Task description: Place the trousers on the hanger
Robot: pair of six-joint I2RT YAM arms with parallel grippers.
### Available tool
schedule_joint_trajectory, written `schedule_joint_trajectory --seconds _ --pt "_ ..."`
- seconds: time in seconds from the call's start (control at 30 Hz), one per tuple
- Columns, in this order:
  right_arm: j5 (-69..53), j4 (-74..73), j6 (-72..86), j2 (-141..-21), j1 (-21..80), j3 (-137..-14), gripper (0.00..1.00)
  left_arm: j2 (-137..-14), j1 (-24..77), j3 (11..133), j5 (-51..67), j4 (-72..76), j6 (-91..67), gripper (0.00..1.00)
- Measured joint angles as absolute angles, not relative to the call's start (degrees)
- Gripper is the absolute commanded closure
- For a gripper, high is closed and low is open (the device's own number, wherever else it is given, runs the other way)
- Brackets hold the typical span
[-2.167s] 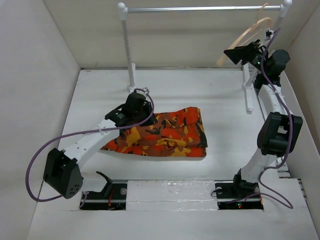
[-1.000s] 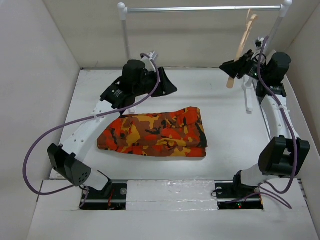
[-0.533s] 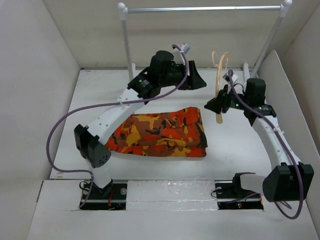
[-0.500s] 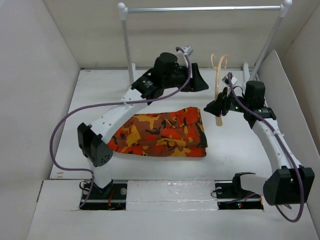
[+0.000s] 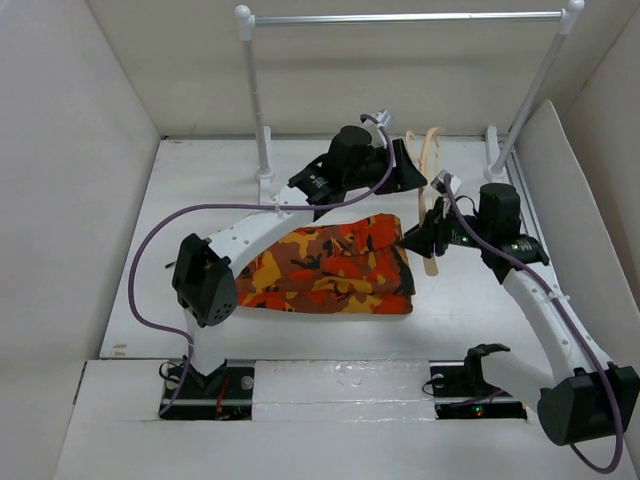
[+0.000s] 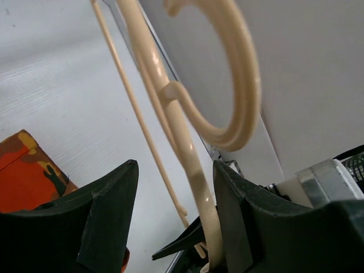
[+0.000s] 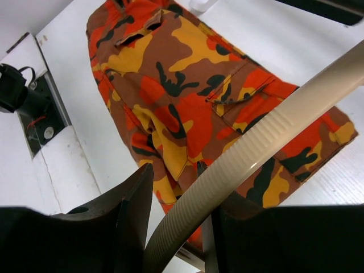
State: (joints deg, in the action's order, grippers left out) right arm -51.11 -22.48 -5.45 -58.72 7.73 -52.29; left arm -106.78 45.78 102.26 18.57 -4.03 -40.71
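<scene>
Jaws: two pairs; one hanger (image 6: 186,152), one trousers (image 5: 330,265).

the hanger (image 6: 187,142) is held in the air near the trousers' (image 5: 330,262) right edge; the table (image 5: 195,185) lies open toward the far left.
</scene>
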Motion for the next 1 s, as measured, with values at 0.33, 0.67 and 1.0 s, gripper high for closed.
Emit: schedule_joint_trajectory --seconds 0.33,0.67,1.0 --pt "-46.1 -22.4 -3.3 -58.7 13.0 -50.1 1.00 -107.6 48.4 98.0 18.2 1.5 -43.6 0.64" --pt "-35.0 -25.0 -3.3 -59.2 19.3 -50.1 0.53 -109.3 49.3 98.0 14.7 0.7 -46.7 1.00" --pt "-31.9 -38.8 -5.6 -51.9 16.8 -53.3 0.08 -108.1 49.7 79.9 14.3 9.5 -51.6 1.00"
